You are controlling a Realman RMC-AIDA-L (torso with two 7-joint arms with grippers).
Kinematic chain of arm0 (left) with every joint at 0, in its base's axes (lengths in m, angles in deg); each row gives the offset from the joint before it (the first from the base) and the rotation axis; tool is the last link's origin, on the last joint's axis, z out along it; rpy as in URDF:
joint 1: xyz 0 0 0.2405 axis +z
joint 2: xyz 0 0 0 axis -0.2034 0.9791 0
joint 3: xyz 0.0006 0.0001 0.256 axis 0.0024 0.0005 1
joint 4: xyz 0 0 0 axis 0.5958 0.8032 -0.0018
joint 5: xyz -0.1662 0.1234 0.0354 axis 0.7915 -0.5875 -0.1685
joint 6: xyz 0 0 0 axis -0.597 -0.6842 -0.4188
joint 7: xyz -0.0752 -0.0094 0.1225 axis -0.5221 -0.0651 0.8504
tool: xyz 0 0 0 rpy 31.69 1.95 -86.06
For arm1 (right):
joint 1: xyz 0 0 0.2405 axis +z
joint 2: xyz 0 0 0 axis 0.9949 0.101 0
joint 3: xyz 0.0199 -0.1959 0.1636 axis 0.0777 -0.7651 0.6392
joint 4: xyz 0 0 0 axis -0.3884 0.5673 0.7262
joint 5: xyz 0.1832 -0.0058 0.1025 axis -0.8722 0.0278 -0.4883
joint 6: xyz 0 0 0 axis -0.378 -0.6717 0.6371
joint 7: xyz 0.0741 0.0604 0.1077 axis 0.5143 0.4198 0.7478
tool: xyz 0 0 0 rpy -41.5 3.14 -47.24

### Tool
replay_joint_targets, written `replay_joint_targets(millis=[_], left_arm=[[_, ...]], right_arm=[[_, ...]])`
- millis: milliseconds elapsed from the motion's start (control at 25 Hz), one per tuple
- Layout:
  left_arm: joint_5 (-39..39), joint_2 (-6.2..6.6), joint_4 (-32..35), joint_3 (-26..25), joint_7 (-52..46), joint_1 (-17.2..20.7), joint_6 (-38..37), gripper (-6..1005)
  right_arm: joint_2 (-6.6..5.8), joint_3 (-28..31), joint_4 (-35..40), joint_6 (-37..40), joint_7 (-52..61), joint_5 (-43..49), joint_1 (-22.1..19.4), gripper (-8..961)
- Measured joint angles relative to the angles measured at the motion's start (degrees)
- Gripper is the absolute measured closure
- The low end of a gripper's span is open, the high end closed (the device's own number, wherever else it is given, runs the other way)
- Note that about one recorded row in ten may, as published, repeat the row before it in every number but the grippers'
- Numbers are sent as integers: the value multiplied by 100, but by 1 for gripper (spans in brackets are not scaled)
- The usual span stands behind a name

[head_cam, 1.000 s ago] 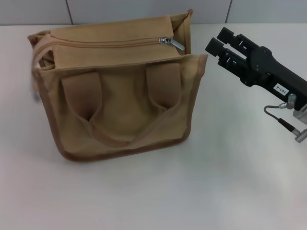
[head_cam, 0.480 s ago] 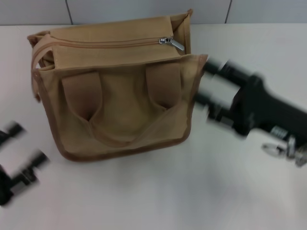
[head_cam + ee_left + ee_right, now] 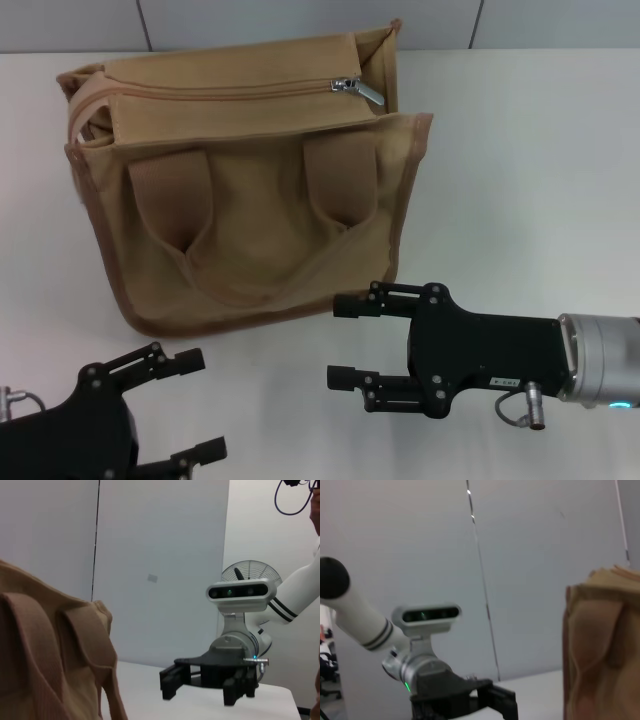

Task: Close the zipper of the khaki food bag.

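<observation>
White table [image 3: 520, 180] holds the khaki food bag [image 3: 250, 200], its zipper [image 3: 230, 90] apparently closed; left gripper [image 3: 190, 410] and right gripper [image 3: 345, 343] sit wide open near it, touching nothing, so no move seems needed beyond parking.

Bright, even overhead light fills the scene, with no glare. The bag [image 3: 250, 180] throws only a faint soft shadow on the white table [image 3: 520, 180]. Everything in the head view is sharp.

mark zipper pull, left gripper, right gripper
zipper pull [image 3: 360, 88], head view, on the silver tab.
left gripper [image 3: 190, 410], head view, midway between its open fingertips.
right gripper [image 3: 343, 342], head view, midway between its open fingertips.
</observation>
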Motion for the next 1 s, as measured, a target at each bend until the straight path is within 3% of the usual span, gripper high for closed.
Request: replay_joint_targets(millis=[360, 1000], left_arm=[[-4, -79, -43, 46, -51, -131, 394, 198], [-7, -89, -159, 56, -11, -135, 455, 198]], right_arm=[[16, 44, -244, -10, -544, -32, -71, 268], [25, 45, -308, 9, -575, -85, -64, 268]])
